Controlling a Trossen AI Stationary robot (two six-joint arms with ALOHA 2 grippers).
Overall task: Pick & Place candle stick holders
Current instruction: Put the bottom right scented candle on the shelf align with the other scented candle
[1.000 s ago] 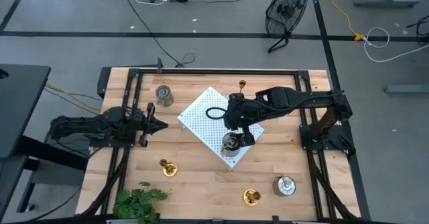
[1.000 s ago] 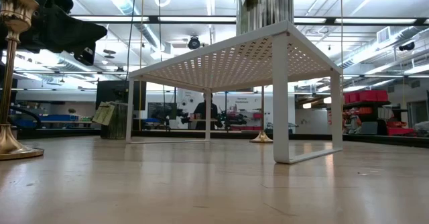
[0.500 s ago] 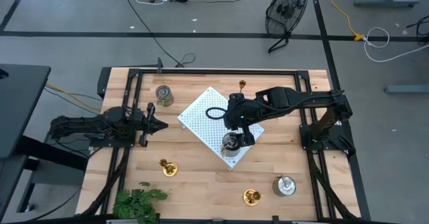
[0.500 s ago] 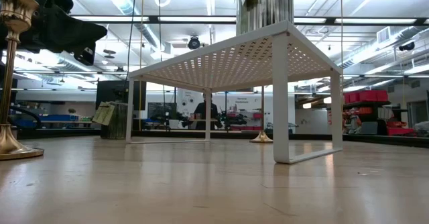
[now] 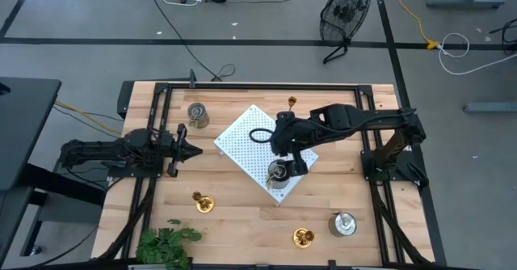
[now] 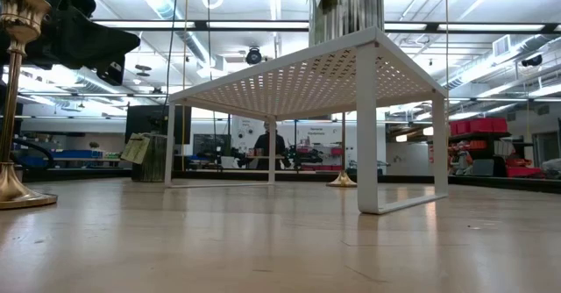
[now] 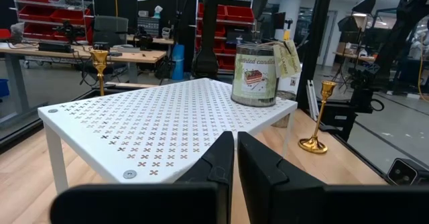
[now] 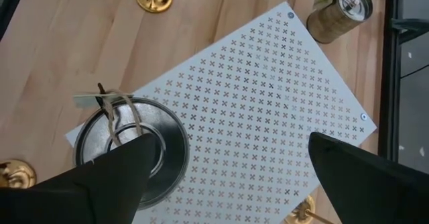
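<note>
A squat silver holder with a twine tag [image 5: 279, 173] [image 8: 131, 147] stands on the near corner of the white perforated board [image 5: 257, 145]. My right gripper [image 5: 286, 155] [image 8: 228, 177] hangs over the board beside this holder, open wide and touching nothing. Two more silver holders stand on the table, one at the far left [image 5: 197, 114] and one at the near right [image 5: 342, 224]. Three brass holders stand upright on their round bases on the table [image 5: 203, 202] [image 5: 303, 238] [image 5: 291, 102]. My left gripper [image 5: 191, 149] [image 7: 234, 158] is shut and empty, left of the board.
The board stands on thin legs [image 6: 368, 135], raised above the wooden table [image 5: 242, 221]. A green leafy plant [image 5: 166, 244] sits at the near left corner. Black frame rails [image 5: 258, 86] run along the table's far edge and both sides.
</note>
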